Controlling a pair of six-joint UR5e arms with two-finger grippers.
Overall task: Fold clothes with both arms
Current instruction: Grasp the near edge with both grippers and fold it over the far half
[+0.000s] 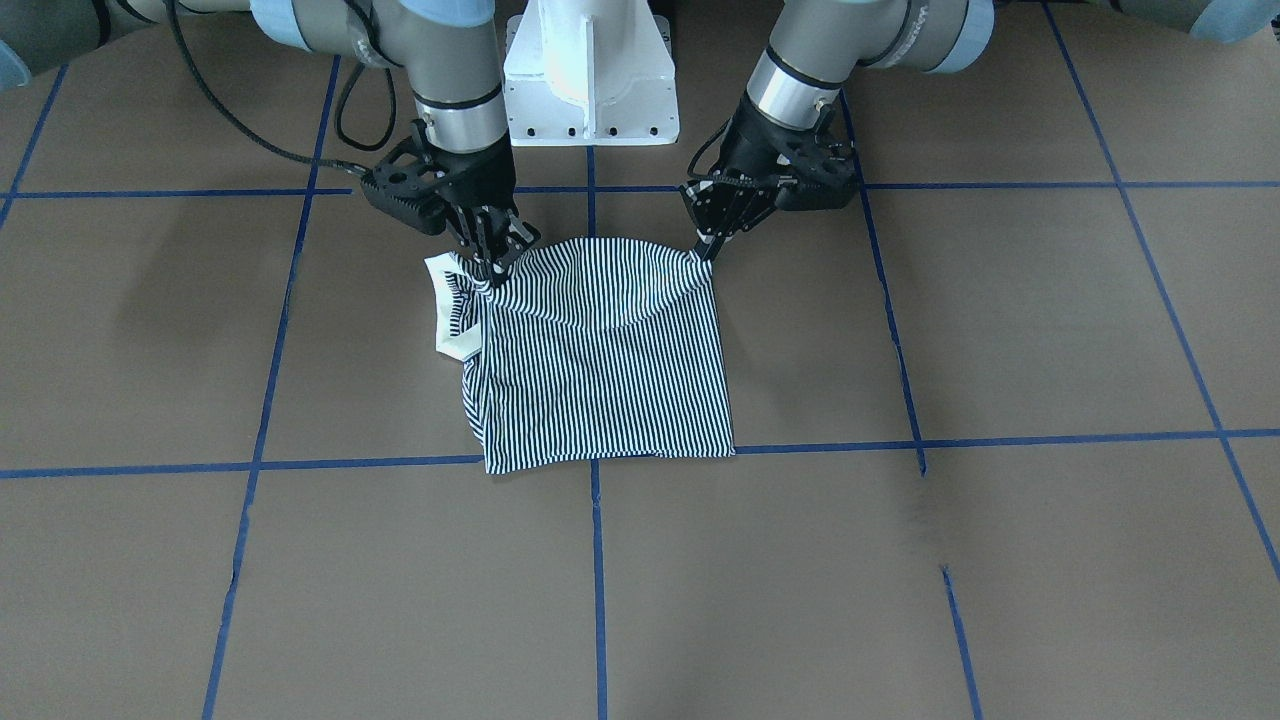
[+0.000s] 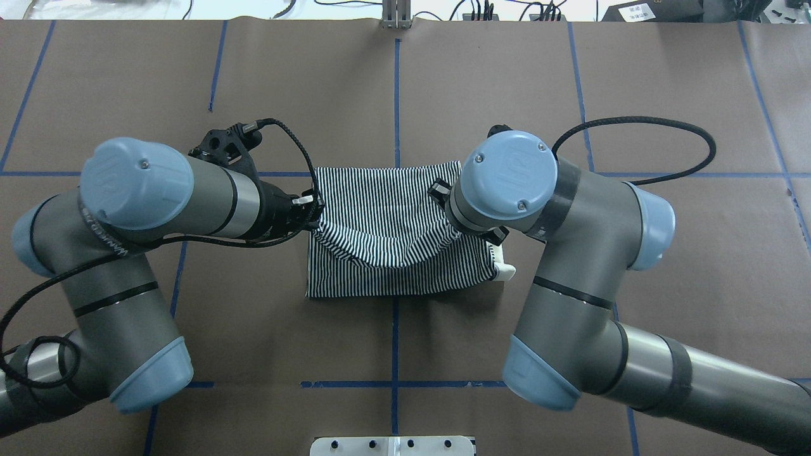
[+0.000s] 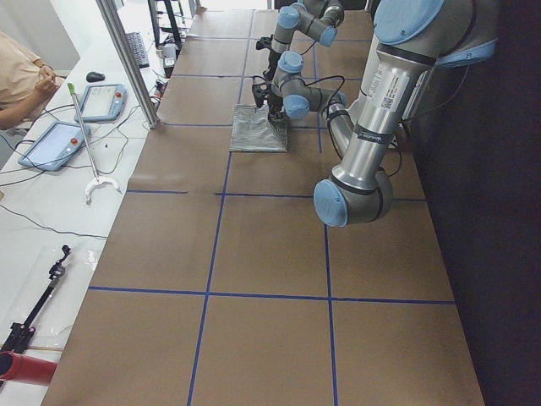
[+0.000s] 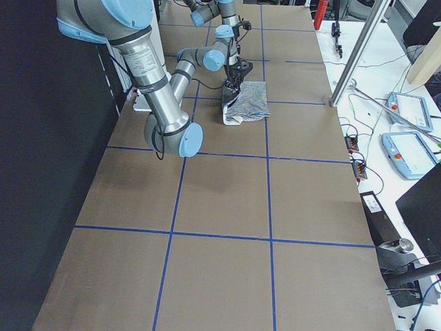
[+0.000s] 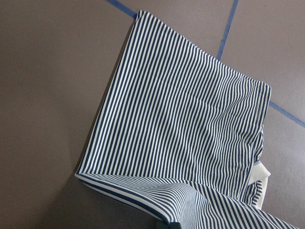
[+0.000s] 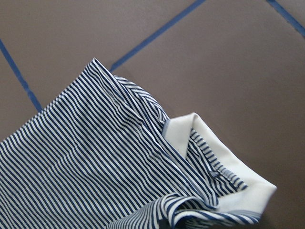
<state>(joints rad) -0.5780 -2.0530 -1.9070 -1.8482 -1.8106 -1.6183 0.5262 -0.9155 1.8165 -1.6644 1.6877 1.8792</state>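
Note:
The clothes are one striped navy-and-white polo shirt, folded into a rough square on the brown table, with its cream collar sticking out at one side. My left gripper is shut on the shirt's near corner on the side away from the collar. At the collar-side corner my right gripper is shut on the fabric. The edge between the two grippers is lifted and sags in a curve. The left wrist view shows the shirt lying flat below. Shirt and collar also fill the right wrist view.
The white pedestal base stands just behind the shirt. Blue tape lines grid the brown table. A black cable loops beside the right arm. A side bench with tablets and a seated person lies beyond the table's far edge.

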